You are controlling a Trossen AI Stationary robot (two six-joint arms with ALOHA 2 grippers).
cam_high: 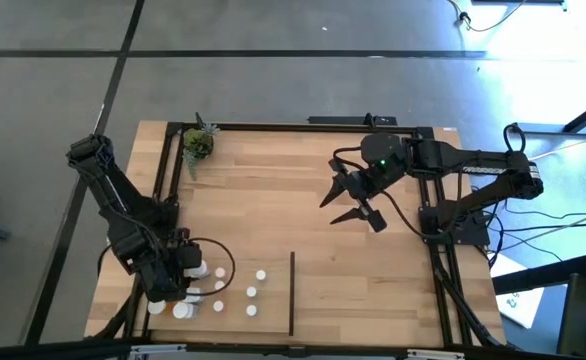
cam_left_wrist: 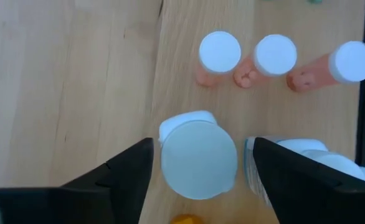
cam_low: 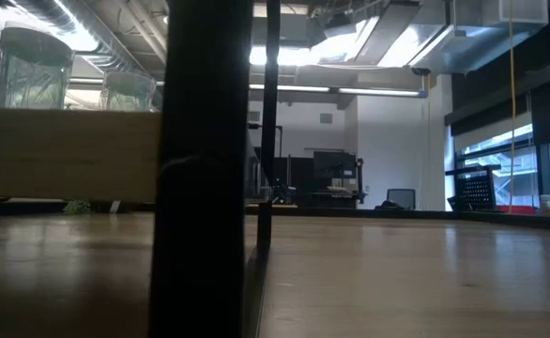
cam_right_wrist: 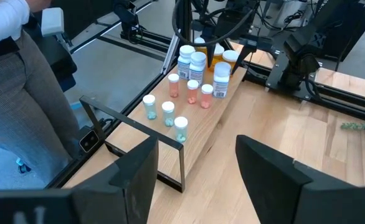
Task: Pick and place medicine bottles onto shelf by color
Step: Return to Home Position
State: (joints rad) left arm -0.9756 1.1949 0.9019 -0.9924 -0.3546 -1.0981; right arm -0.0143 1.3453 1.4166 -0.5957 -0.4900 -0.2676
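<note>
Your left gripper point(cam_left_wrist: 201, 149) stood open astride a white bottle point(cam_left_wrist: 198, 168) at the shelf's point(cam_high: 273, 180) left edge. Your right gripper point(cam_high: 356, 198) gaped empty near its right edge.

We see 1 small green potted plant point(cam_high: 197, 143) standing upright. A person point(cam_right_wrist: 14, 81) in a white sleeve and grey trousers stands on the grey floor point(cam_high: 273, 80). Ceiling lights point(cam_low: 294, 54) glow in the room beyond.

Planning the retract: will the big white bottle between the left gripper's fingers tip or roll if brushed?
Big white bottle stands upright and looks wide, so probably resists a light brush. Round body: likely rolls if toppled. Left gripper is open with gaps either side; the neighbouring white bottle beside one finger seems likelier to get nudged.
</note>
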